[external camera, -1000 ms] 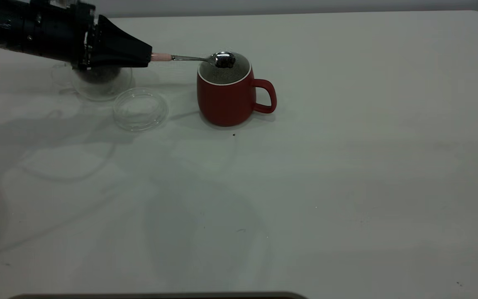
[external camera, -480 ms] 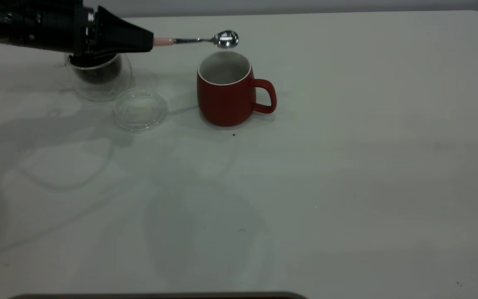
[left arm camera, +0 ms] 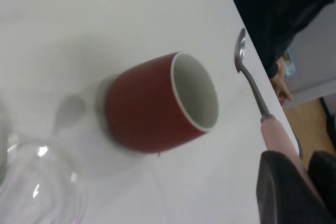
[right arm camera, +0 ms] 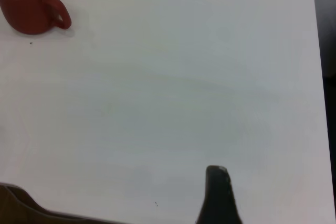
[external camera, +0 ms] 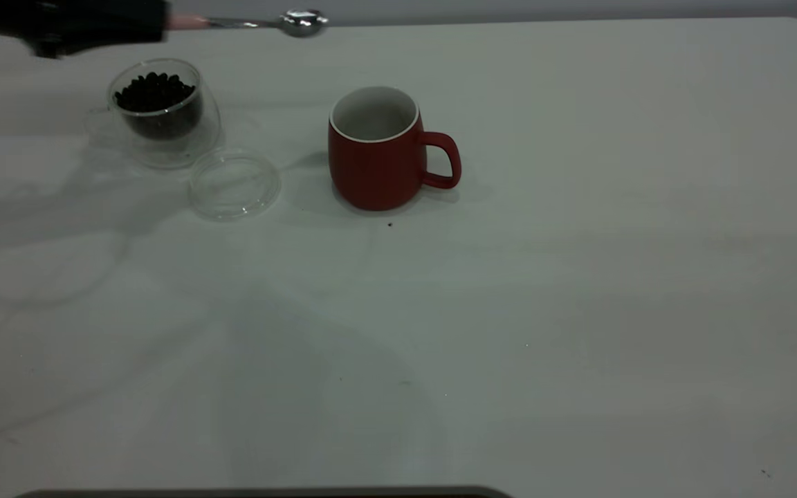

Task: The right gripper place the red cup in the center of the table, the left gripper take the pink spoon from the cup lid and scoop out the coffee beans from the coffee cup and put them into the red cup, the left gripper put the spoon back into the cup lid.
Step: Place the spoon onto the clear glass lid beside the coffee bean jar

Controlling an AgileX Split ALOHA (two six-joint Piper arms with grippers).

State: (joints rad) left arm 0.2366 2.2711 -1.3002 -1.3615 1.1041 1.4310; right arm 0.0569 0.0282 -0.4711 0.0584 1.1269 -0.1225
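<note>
Risk was the return: left end effector (external camera: 94,24), clamped on pink spoon (external camera: 260,23), hung high behind coffee cup (external camera: 160,114); a low pass toward cup lid (external camera: 234,184) could clip it, spilling coffee beans (external camera: 155,90). Red cup (external camera: 378,149) sat mid-counter (external camera: 578,277).

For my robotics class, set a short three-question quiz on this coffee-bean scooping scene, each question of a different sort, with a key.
1. True or false: the pink spoon lies in the cup lid.
2. Multiple choice: the coffee beans visible in the exterior view are in A) the red cup, B) the coffee cup, C) the cup lid.
3. Fill in: the spoon is held by the ____ gripper.

Key
1. False: it is held in the air, above the table's far edge.
2. B
3. left; its jaws are shut on the pink handle.
</note>
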